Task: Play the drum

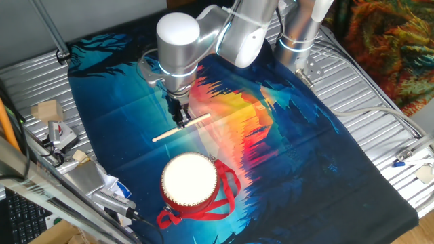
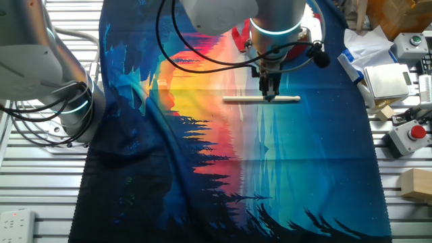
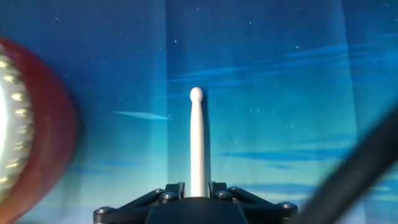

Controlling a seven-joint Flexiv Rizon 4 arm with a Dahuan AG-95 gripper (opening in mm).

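Note:
The drum (image 1: 190, 181) has a white round head, red sides and red ribbon straps; it stands on the printed cloth near the front. In the hand view its red side (image 3: 37, 124) fills the left edge. My gripper (image 1: 180, 120) is shut on the thin pale wooden stick (image 1: 181, 127), held about level above the cloth, behind the drum. In the other fixed view the gripper (image 2: 271, 94) grips the stick (image 2: 261, 100) near its middle; the drum is mostly hidden behind the arm. In the hand view the stick (image 3: 197, 143) points straight away from the jaws.
A colourful printed cloth (image 1: 271, 156) covers the metal table. Wooden blocks (image 1: 46, 110) and clutter lie at the left edge. In the other fixed view, button boxes (image 2: 409, 135) and a wooden block (image 2: 415, 183) sit at the right. A second arm's base (image 2: 67, 115) stands left.

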